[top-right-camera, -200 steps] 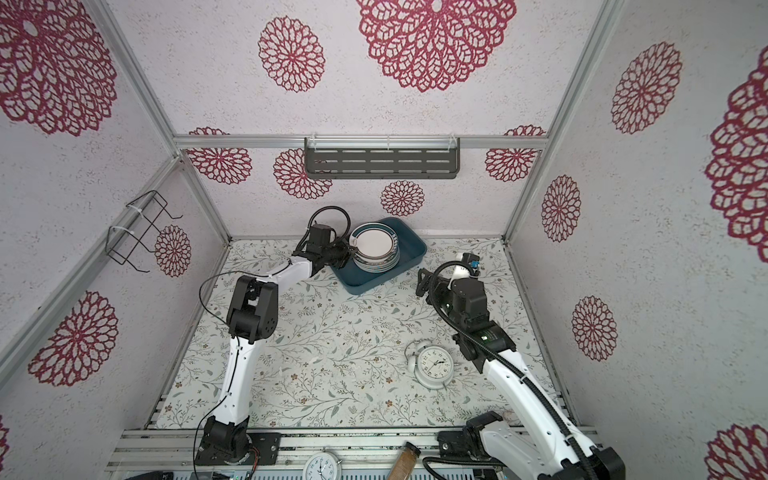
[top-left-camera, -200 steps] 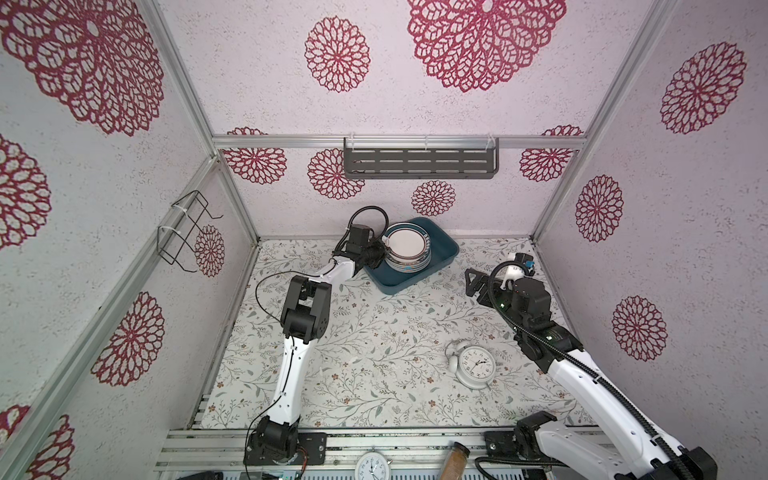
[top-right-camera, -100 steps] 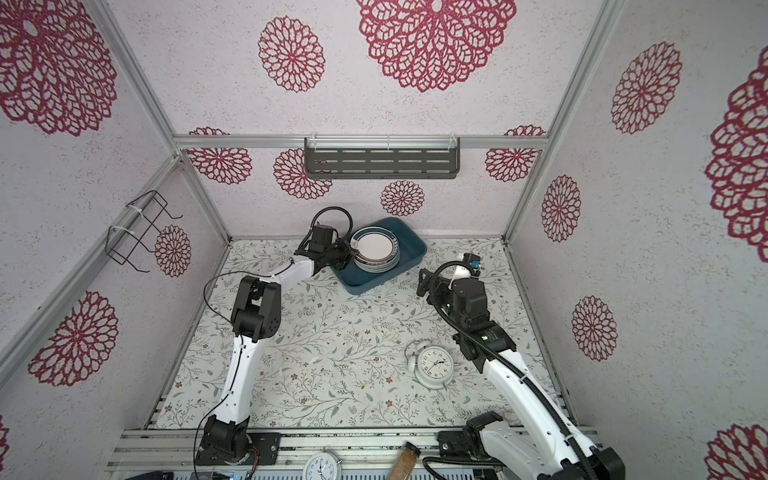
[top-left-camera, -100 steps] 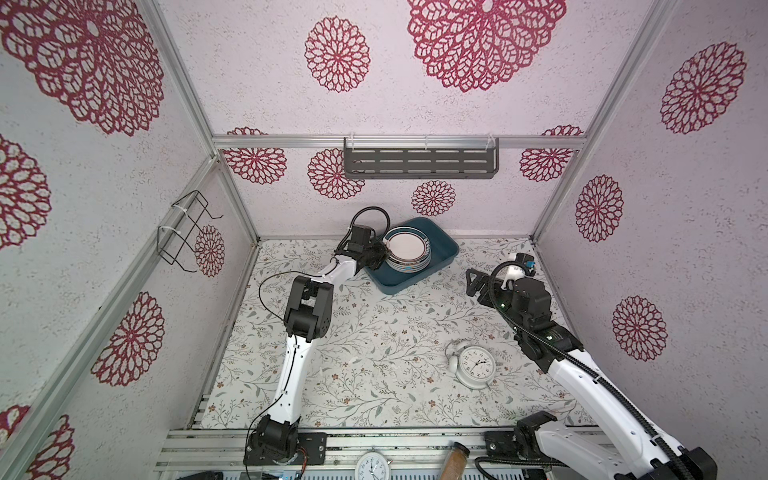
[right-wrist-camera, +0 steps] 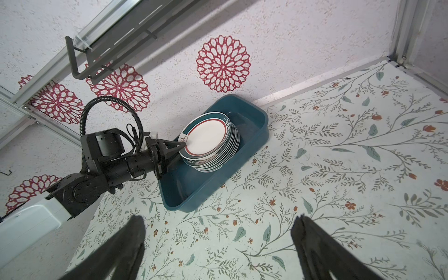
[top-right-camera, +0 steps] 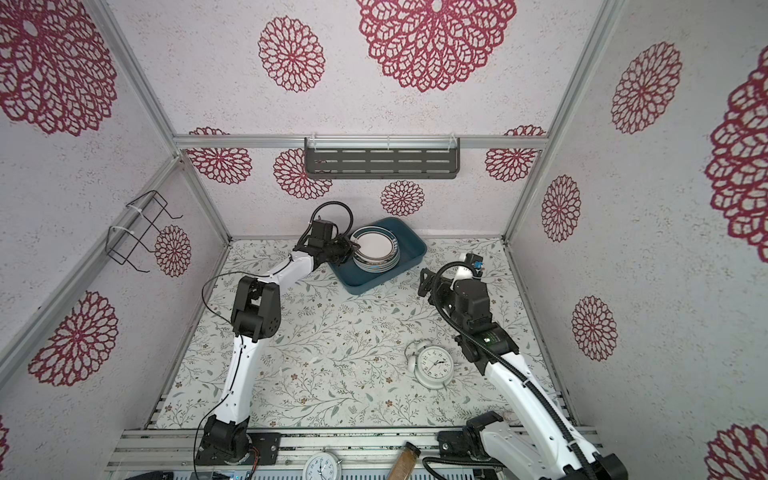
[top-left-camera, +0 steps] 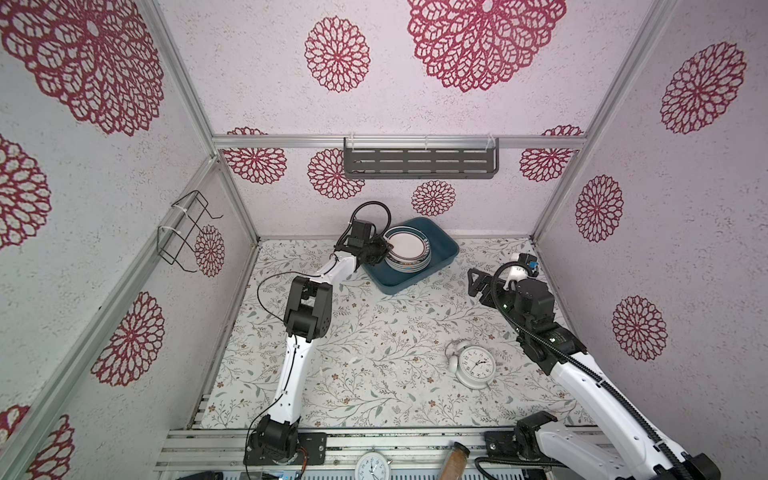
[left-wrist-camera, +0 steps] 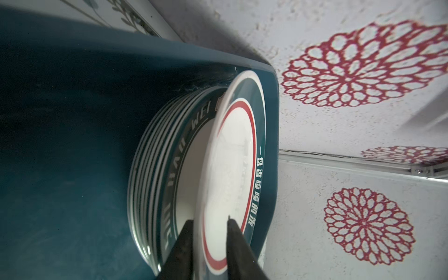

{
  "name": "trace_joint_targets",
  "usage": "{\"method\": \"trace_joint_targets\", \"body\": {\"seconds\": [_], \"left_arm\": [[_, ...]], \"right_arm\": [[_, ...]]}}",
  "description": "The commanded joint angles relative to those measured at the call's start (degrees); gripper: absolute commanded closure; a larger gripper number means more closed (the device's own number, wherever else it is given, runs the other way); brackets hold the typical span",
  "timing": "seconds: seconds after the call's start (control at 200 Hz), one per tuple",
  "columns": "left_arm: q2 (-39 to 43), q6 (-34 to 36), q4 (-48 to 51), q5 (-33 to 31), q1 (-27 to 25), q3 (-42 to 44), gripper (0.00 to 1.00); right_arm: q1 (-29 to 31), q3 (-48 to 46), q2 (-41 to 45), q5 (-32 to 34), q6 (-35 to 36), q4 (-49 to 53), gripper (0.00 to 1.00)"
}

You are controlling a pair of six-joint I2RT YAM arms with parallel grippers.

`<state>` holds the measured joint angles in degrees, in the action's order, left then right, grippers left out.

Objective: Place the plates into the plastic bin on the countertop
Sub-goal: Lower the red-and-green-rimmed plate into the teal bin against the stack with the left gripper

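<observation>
Top views, bin: The bin [top-left-camera: 444,249] sits far and middle on the countertop [top-left-camera: 395,332], by the far wall. The stack [top-left-camera: 409,267] stands around its middle. I see no plate outside it.
Top views, left gripper: My left gripper [top-right-camera: 351,249] is at the left rim of the top plate [top-right-camera: 374,248], over the bin's left wall.
Top views, right gripper: My right gripper [top-left-camera: 476,282] hangs right of the bin, apart from it. The clock [top-left-camera: 476,365] lies nearer.
Left wrist, grip: My fingers [left-wrist-camera: 237,247] straddle the top plate's [left-wrist-camera: 228,169] rim, one beneath, one over its face. I cannot tell whether they are pinching it or have let go.
Left wrist, plate: It is tilted. My side is raised, and the far side rests on the stack [left-wrist-camera: 150,169].
Left wrist, risk: If I spread here, the raised edge drops onto ceramic and may chip or skid right. If I pull back with the lower finger under the rim, I may drag the plate off leftward.
Right wrist, right gripper: It [right-wrist-camera: 220,218] is spread wide and empty.
Right wrist, stack: The stack [right-wrist-camera: 218,162] rises above the bin's [right-wrist-camera: 257,126] wall.
Right wrist, risk: A sideways nudge from my left gripper [right-wrist-camera: 183,145] could slide the upper plates into the bare right end.
</observation>
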<state>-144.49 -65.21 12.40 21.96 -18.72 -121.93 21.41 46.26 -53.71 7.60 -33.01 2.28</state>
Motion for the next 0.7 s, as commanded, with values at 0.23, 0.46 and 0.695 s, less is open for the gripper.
{"method": "trace_joint_targets", "body": {"seconds": [0.23,0.46,0.695], "left_arm": [[-0.2,4.0,3.7,1.0,-0.6,-2.6,0.52],[0.2,5.3,5.1,0.8,-0.6,-3.2,0.34],[0.3,8.9,10.8,-1.7,-1.1,-6.1,0.25]], "right_arm": [[-0.4,-0.2,1.8,1.7,-0.4,0.6,0.01],[-0.3,-0.9,3.2,2.6,-0.5,1.3,0.01],[-0.4,-1.0,3.4,3.0,-0.3,1.8,0.01]]}}
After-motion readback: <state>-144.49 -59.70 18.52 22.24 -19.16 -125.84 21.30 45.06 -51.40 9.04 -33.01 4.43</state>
